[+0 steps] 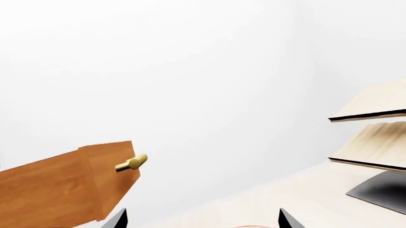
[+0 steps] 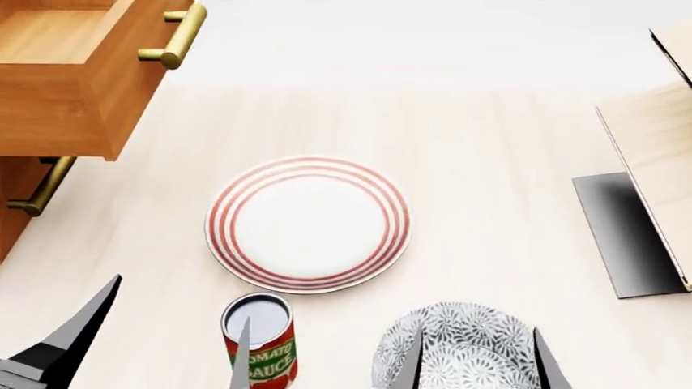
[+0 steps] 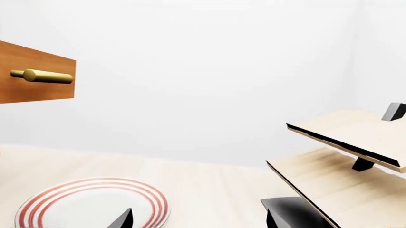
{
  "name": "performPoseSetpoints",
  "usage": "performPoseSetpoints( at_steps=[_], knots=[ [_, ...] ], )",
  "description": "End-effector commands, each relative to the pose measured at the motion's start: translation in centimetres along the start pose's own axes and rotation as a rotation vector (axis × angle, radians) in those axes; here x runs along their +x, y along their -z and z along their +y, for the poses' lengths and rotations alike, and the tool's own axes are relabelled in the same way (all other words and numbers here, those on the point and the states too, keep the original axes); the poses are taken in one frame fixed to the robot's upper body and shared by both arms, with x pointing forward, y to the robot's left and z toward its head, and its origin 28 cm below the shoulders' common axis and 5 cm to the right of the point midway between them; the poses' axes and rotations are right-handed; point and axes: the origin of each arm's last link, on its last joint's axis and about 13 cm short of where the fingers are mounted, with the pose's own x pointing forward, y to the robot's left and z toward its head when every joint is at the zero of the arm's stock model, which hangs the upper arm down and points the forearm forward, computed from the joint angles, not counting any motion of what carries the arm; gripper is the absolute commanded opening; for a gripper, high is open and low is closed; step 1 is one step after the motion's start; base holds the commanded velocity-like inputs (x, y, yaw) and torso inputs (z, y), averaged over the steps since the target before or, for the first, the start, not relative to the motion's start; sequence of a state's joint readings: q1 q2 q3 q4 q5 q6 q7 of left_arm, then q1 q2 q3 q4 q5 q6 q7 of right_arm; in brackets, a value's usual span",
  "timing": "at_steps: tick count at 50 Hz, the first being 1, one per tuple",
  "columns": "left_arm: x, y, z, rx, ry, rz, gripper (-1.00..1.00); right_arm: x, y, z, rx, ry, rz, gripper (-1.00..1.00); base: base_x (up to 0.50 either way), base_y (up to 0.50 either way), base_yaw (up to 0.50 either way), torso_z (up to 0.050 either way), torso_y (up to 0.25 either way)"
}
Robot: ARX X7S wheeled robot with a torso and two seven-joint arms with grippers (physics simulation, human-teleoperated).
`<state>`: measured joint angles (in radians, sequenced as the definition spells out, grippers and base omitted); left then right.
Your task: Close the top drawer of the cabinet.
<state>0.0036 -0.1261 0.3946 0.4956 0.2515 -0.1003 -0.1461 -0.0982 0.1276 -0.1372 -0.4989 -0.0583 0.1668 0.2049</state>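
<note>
Both grippers sit at the bottom edge of the head view, the left gripper [image 2: 151,344] and right gripper [image 2: 476,361] each with fingers spread apart and holding nothing. Between them stands a tomato sauce can [image 2: 259,340]. At the upper left of the frame, the top drawer [image 2: 70,77] juts open from the cabinet [image 2: 13,203].

At upper left of the head view, the top drawer [image 2: 65,97] is orange-brown outside, lighter wood inside, with a brass handle [image 2: 178,36]. At centre, a white plate [image 2: 308,224] has red concentric rings. Below it, a red tomato sauce can [image 2: 259,340] and a grey-and-white speckled bowl [image 2: 465,352]. At right, a pale wood rack [image 2: 654,186] on dark grey.
</note>
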Motion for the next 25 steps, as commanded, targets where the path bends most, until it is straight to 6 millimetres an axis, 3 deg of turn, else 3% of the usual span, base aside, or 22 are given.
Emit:
performPoseSetpoints(
  at_steps=[1, 11, 25],
  knots=[
    [0.1, -0.7, -0.5, 0.048, 0.051, -0.064, 1.0, 0.1, -0.2, 0.0, 0.0, -0.003, -0.012, 1.0, 0.5, 0.04, 0.0, 0.0, 0.0],
    [0.4, -2.9, -0.3, 0.049, 0.037, -0.153, 1.0, 0.1, 0.1, 0.1, -0.017, -0.014, -0.002, 1.0, 0.5, 0.04, 0.0, 0.0, 0.0],
    [1.2, -2.8, 0.3, -0.029, 0.059, -0.212, 1.0, -0.1, 0.3, 0.3, 0.005, -0.035, -0.029, 1.0, 0.46, 0.02, 0.0, 0.0, 0.001]
  ],
)
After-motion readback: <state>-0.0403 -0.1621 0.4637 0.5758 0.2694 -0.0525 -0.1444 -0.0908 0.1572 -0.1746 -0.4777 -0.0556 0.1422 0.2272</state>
